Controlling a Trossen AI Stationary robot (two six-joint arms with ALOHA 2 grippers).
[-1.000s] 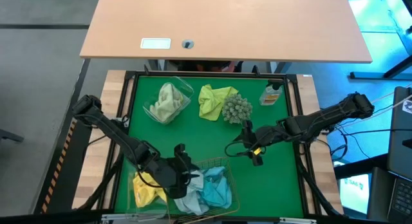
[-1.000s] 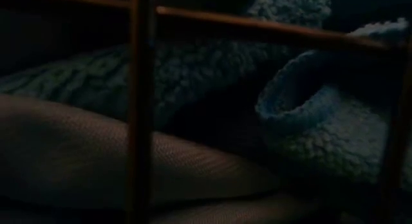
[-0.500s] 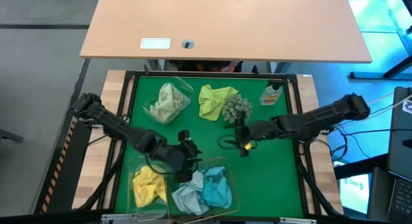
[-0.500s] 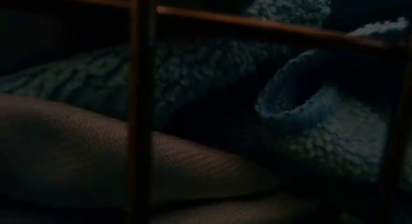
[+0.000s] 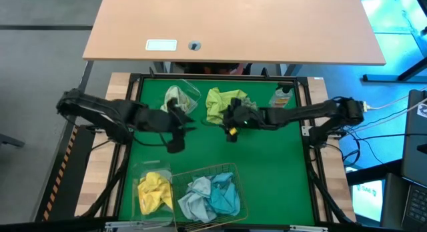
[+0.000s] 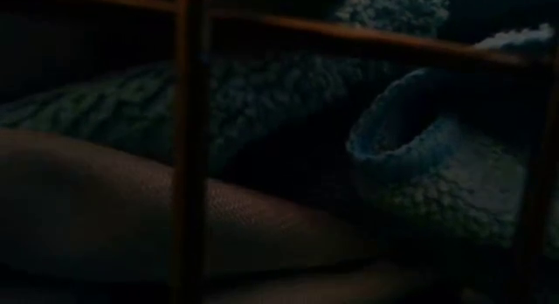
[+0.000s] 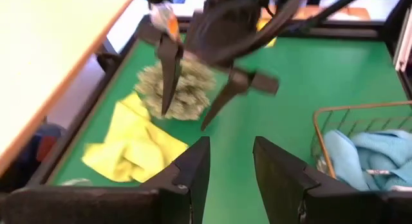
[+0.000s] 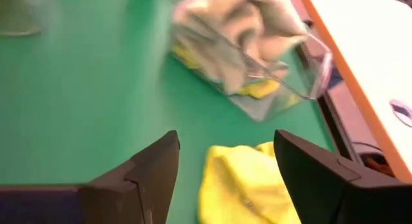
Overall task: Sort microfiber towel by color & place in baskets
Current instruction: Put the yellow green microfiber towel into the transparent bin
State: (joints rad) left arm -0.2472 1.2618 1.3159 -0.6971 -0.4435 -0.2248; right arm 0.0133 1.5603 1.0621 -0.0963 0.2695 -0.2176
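Green desk [image 5: 267,172] inside a dark raised frame, wooden borders at either side; a tan tabletop beyond the far edge. Open green room across the middle and the near right quarter. At the far edge: clear tub [image 5: 175,104] with a pale yellow-green towel [image 5: 171,107], a loose yellow towel [image 5: 219,103] just beside it, a spiky ball [image 7: 183,89] partly hidden under the right arm, and a small bottle [image 5: 281,97] with an orange label, writing unreadable. At the near edge: second clear tub [image 5: 152,192] with a bright yellow towel [image 5: 153,189], touching a gold wire basket [image 5: 235,171] of blue towels [image 5: 213,196]. Left tool [image 5: 176,129] just beside the far tub, fingers parted, empty. Right tool [image 5: 230,120] above the loose yellow towel, fingers spread wide, empty. Low view: basket wires and blue cloth only.
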